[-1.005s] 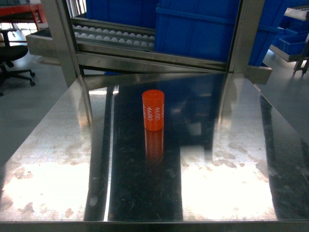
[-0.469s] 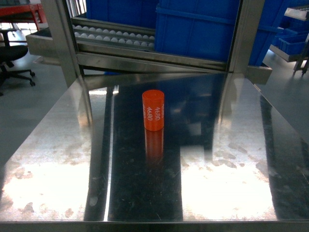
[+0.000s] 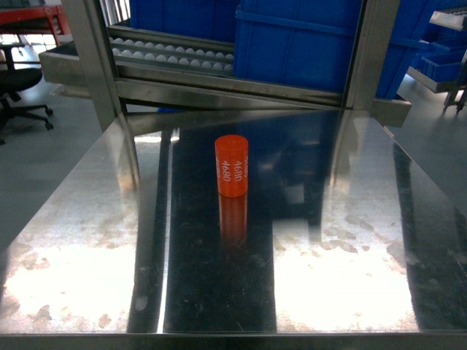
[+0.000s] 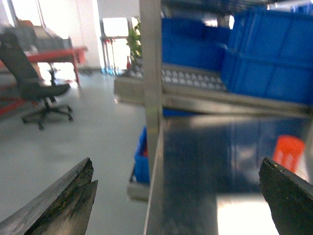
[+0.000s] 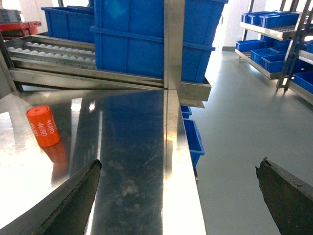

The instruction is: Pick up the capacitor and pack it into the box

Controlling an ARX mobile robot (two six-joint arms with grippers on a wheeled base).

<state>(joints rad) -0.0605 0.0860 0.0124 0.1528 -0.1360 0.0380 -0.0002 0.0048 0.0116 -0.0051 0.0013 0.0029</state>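
The orange capacitor stands up straight in the middle of the shiny table, a bit toward 12 o'clock. Both the left gripper and the right gripper are wide open, holding nothing. I think one should come down slowly, squeeze its round sides and keep it from tipping; blue boxes are in sight behind the table.

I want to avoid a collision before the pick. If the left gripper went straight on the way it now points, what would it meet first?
Probably the steel upright at the table's left edge, centred between the open left gripper's fingertips. The capacitor lies right of that line. Depth is unclear.
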